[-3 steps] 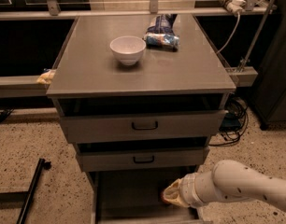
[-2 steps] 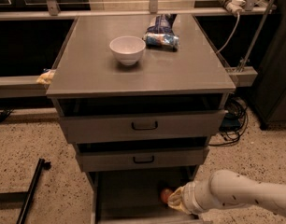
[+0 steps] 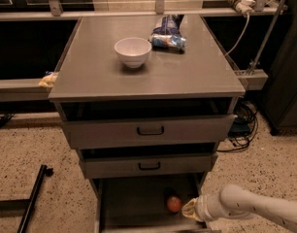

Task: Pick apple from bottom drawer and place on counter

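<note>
1. The counter (image 3: pixel 187 74) was smooth grey metal with a faint gloss.
2. The white bowl (image 3: pixel 133 51) on it looked smooth and glazed, like ceramic or hard plastic.
3. The snack bag (image 3: pixel 168 39) was crinkled, shiny, foil-like plastic.
4. The upper drawer fronts (image 3: pixel 100 132) were matt grey metal, with dark handles (image 3: pixel 150 130).
5. The bottom drawer (image 3: pixel 131 203) had a plain, dull grey metal floor.
6. The apple (image 3: pixel 174 204) in it had smooth, slightly shiny red-orange skin.
7. The gripper (image 3: pixel 189 209), low at the bottom drawer's right front just beside the apple, looked pale yellowish and matt. The arm (image 3: pixel 250 208) behind it was smooth off-white plastic.
8. The floor (image 3: pixel 51 144) was speckled and stone-like.
</note>
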{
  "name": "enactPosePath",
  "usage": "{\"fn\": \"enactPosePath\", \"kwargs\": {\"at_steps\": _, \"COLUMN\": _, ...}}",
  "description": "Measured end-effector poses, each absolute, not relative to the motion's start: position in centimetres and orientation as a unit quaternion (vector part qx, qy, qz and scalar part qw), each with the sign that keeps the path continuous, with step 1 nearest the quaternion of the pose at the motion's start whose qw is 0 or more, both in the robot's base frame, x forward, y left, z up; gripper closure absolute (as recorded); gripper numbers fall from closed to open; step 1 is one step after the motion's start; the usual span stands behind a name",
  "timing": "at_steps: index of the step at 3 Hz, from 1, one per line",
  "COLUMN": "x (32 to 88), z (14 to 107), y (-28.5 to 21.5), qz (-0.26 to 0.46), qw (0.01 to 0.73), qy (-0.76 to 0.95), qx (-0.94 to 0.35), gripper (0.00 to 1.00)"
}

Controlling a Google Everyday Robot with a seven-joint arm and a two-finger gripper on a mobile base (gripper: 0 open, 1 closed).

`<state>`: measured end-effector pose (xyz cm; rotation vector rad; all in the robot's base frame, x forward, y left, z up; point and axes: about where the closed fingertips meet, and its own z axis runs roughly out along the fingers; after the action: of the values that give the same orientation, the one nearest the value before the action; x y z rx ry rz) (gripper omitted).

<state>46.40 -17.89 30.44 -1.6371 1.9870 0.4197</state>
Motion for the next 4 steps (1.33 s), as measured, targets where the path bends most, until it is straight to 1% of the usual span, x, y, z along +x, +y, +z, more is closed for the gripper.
{"fn": "enactPosePath", "kwargs": {"at_steps": 1, "x": 46.4, "z": 30.4, "y": -17.9, "qz": 0.155, "qw": 0.263, "qy": 0.735, "qx": -0.606, "gripper": 1.00}}
{"fn": "enactPosePath", "kwargs": {"at_steps": 2, "x": 47.2, "z": 28.8, "y": -17.8, "qz": 0.138, "qw": 0.269, "qy": 0.726, "qx": -0.617, "gripper": 1.00}}
{"fn": "enactPosePath", "kwargs": {"at_steps": 3, "x": 48.3, "z": 27.3, "y": -17.4, "qz": 0.129, "qw": 0.278, "qy": 0.715, "qx": -0.629, "gripper": 0.92}}
{"fn": "enactPosePath", "kwargs": {"at_steps": 4, "x": 50.6, "z": 25.6, "y": -16.7, "qz": 0.125, "qw": 0.296, "qy": 0.699, "qx": -0.639, "gripper": 0.68}}
